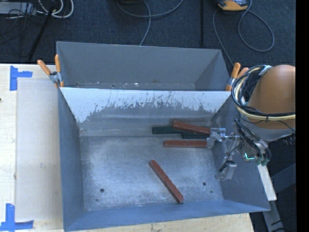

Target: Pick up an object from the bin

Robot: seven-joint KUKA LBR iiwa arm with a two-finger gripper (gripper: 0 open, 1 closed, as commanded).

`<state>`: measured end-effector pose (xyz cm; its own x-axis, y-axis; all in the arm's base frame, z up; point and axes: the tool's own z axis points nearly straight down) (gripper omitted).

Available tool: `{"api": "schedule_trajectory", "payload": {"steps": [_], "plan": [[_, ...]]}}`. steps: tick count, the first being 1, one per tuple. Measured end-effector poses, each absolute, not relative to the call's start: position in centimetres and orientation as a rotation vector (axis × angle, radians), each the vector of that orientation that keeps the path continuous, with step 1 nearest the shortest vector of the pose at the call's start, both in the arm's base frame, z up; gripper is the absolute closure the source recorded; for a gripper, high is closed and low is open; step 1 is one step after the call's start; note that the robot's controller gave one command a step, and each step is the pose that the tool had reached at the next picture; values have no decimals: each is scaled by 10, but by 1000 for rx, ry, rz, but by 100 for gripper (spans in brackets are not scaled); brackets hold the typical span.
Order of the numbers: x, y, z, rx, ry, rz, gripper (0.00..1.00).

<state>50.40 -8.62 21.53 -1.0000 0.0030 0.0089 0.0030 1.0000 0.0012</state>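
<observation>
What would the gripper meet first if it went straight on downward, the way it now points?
Most likely the grey bin, on its bare floor beside the right wall. The gripper hangs just right of the end of a brown stick. Depth is unclear, so one finger might clip that stick first.

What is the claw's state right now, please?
The claw is open and holds nothing, next to a flat reddish-brown stick.

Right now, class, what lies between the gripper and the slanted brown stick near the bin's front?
Nothing: in the camera view, only bare bin floor separates the gripper from the slanted brown stick. The other sticks lie further back.
</observation>
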Motion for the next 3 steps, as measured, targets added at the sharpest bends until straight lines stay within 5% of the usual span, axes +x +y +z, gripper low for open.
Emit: {"api": "schedule_trajectory", "payload": {"steps": [1, 2, 3], "plan": [[608, -58, 67, -158, -3130, -2, 0], [597, -68, 101, -215, -3136, -5, 0], [596, -72, 111, -465, -3109, -10, 0]]}}
